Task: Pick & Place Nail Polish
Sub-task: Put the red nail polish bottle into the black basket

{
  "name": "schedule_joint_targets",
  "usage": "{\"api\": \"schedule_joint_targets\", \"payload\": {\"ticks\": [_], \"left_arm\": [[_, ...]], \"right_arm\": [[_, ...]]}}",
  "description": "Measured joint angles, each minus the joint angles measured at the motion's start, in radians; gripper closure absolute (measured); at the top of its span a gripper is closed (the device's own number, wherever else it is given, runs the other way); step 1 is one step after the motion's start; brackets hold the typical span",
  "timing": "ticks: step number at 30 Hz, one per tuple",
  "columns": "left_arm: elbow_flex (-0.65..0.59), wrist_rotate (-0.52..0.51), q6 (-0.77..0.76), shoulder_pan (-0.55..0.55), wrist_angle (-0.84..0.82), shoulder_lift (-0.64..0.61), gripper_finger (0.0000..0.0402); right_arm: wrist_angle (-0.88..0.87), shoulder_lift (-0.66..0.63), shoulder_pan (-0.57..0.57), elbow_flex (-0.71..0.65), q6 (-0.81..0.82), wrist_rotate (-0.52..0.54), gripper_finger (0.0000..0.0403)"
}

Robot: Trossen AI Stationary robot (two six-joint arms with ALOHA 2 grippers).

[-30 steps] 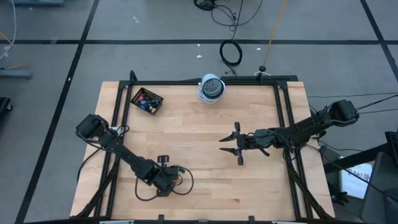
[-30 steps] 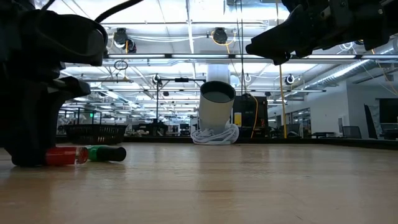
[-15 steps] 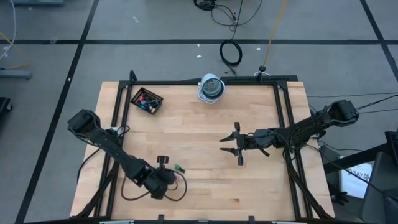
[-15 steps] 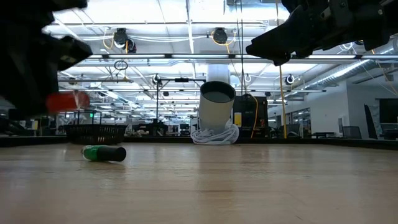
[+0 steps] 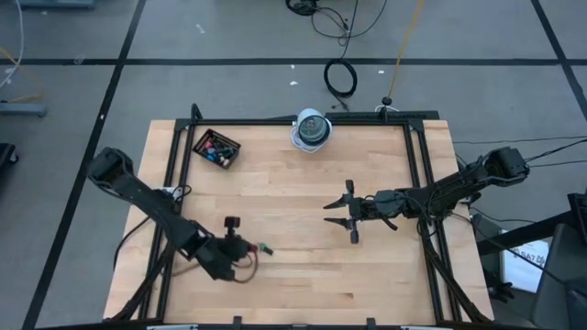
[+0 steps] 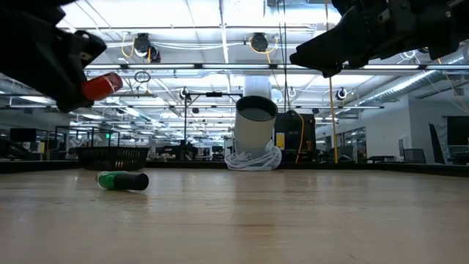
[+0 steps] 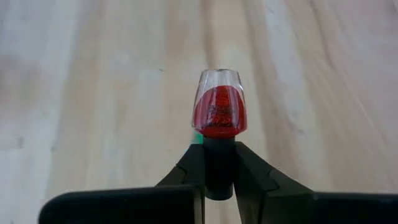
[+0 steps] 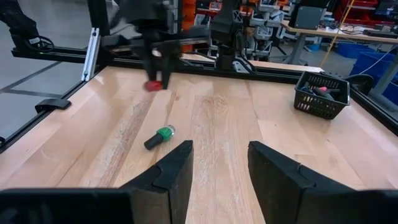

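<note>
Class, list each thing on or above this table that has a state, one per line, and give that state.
Red nail polish bottle: held by its dark cap, lifted off the table.
Green nail polish bottle: lying on its side on the table.
Left gripper: shut on the red bottle.
Right gripper: open, empty, above the table.
Black tray: holds several bottles.

left gripper (image 7: 219,163) risen further, red bottle (image 7: 219,111) aloft

Left gripper (image 5: 240,246) fingers clamped, raised; right gripper (image 5: 341,213) fingers spread, mid-table.
</note>
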Motion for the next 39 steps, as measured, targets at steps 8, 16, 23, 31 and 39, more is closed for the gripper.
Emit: {"api": "schedule_joint_targets", "payload": {"ticks": [8,16,23,31,39], "left_arm": [[-0.291,-0.111,0.034,0.058,0.259,-0.279,0.0367],[-0.513,-0.136,0.215,0.153,0.536,-0.559,0.0367],[-0.681,0.049,0.305,0.230,0.855,-0.701,0.0367],[-0.721,0.386,0.133,0.283,0.951,-0.706,0.0367],[-0.721,0.572,0.186,0.283,1.068,-0.706,0.0367]], "right_arm": [[0.000,0.000,0.000,0.000,0.000,0.000,0.0257],[0.001,0.000,0.000,0.000,0.000,0.000,0.0257],[0.000,0.000,0.000,0.000,0.001,0.000,0.0257],[0.001,0.000,0.000,0.000,0.001,0.000,0.0257],[0.001,0.000,0.000,0.000,0.005,0.000,0.0257]]}}
